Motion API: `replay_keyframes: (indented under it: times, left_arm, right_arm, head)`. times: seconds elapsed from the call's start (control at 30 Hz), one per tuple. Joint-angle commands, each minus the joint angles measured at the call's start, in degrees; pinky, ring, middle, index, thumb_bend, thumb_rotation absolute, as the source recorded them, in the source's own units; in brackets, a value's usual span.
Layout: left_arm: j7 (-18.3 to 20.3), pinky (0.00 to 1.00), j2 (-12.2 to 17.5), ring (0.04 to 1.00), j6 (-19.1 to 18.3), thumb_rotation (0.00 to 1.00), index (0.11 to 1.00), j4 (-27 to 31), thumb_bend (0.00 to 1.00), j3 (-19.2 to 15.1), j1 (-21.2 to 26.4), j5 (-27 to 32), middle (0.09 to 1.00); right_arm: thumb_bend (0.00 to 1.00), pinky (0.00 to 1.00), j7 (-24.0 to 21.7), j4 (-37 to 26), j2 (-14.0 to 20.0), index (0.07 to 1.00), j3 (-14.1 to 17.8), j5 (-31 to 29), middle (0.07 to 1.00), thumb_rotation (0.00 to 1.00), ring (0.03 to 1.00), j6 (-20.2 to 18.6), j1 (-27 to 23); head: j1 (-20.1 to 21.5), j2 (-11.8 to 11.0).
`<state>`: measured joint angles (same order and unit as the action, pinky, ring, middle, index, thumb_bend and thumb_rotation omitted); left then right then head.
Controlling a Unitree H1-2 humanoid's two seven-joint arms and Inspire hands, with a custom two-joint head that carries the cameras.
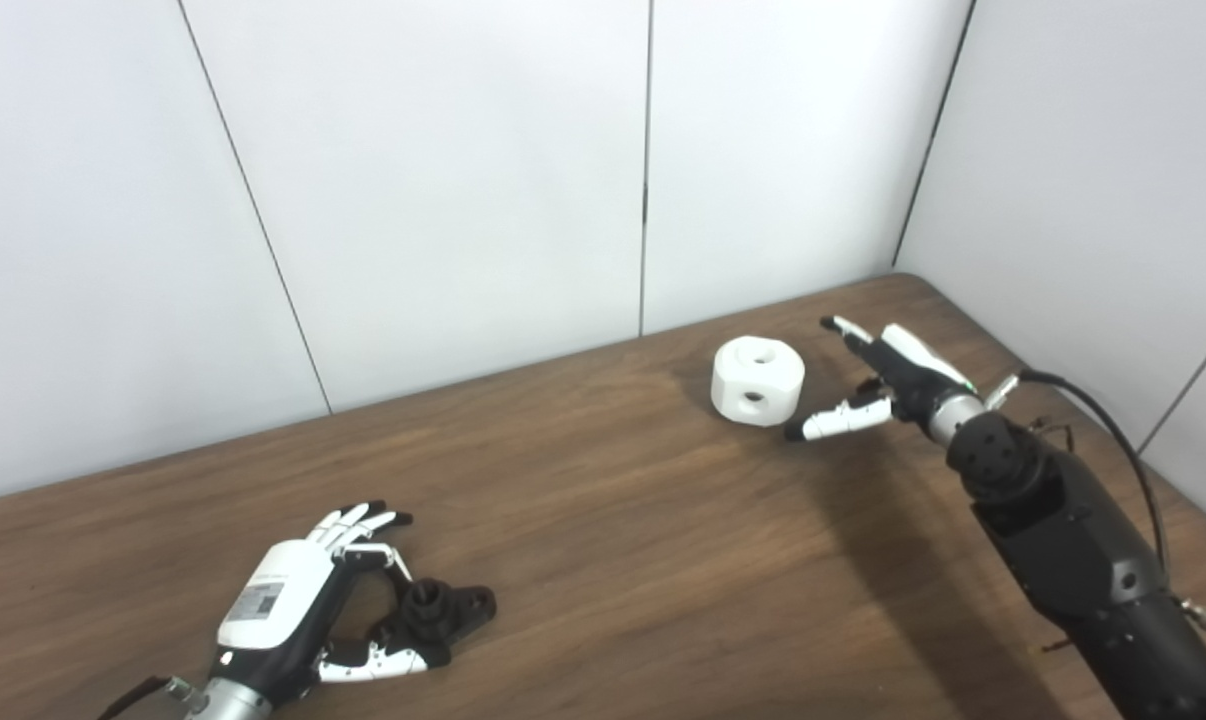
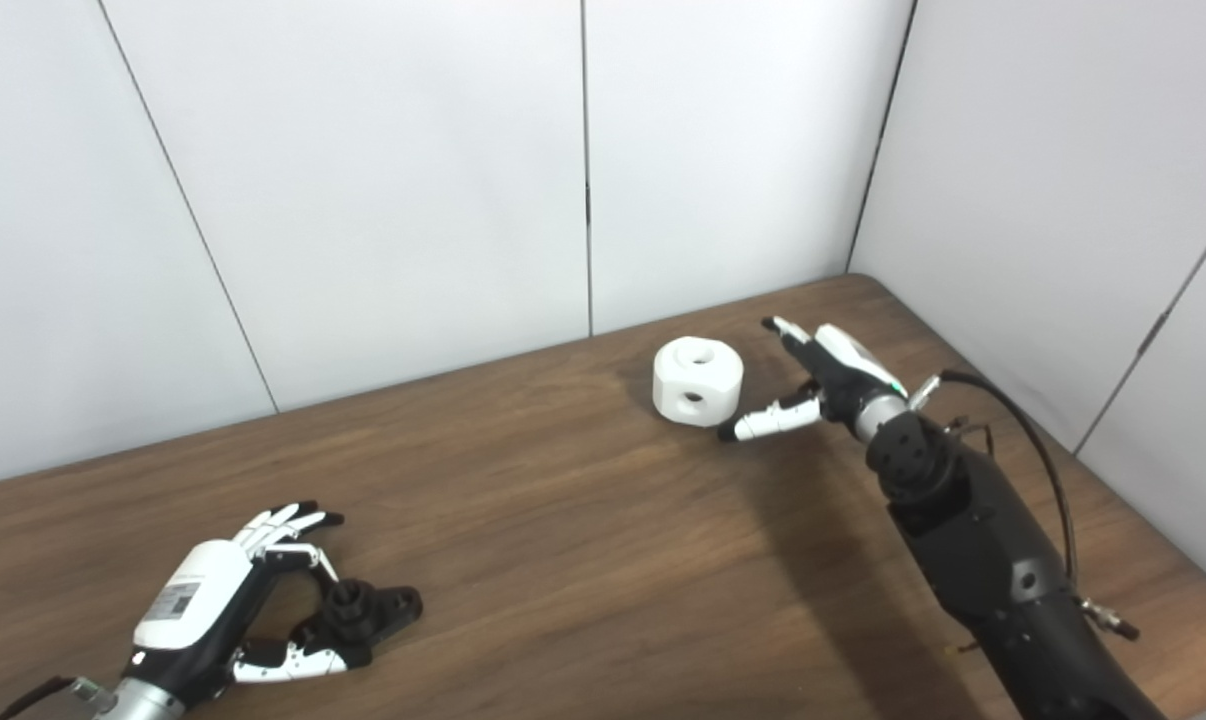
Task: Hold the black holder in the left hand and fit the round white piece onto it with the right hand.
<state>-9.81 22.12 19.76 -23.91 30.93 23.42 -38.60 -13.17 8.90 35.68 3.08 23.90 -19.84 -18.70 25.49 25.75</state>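
Observation:
The black holder [image 1: 445,611] lies on the wooden table [image 1: 613,520] at the front left. My left hand [image 1: 283,598] is open beside it, fingers spread above and behind it; the thumb lies along its near side, and I cannot tell whether it touches. The round white piece [image 1: 758,381], with a hole on top and one on its side, stands on the table at the back right. My right hand [image 1: 888,380] is open just to its right, thumb pointing at its lower edge, fingers stretched out behind it, not gripping it.
White wall panels close off the back and the right side of the table. The table's right edge runs beside my right forearm [image 1: 1073,560], which carries a black cable [image 1: 1113,420].

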Motion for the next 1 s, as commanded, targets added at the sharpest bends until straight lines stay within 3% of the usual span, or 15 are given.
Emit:
replay_keyframes:
  times: [0.0,0.27,0.6,0.97]
  left_arm:
    - [5.8,0.95,3.0,0.924,-4.8,0.06,0.485,-5.2,0.52,2.5,-6.3,-4.7,0.853]
    - [6.7,0.93,3.2,0.916,-5.7,0.06,0.486,-3.2,0.52,2.3,-6.9,-4.6,0.848]
    - [8.9,0.91,3.5,0.914,-8.0,0.05,0.486,0.7,0.52,2.4,-8.2,-4.7,0.852]
    - [10.5,0.87,3.6,0.894,-10.3,0.05,0.486,4.3,0.52,2.9,-8.6,-4.9,0.836]
  right_arm:
    - [1.0,0.76,1.4,0.7,1.6,0.988,-0.1,-0.4,1.0,0.41,1.0,2.3,-2.4]
    - [1.0,0.76,5.0,5.4,-0.3,0.964,-2.5,0.7,1.0,0.4,0.988,4.9,-3.4]
    - [0.94,0.78,8.4,7.1,-3.1,0.931,-4.7,1.4,1.0,0.39,0.968,5.2,-4.5]
    - [0.94,0.79,7.3,7.7,-3.8,0.912,-7.6,2.7,1.0,0.38,0.964,4.2,-6.4]
  head:
    - [-0.1,0.0]
    - [-0.1,0.0]
    - [-1.3,0.6]
    - [-1.6,1.1]
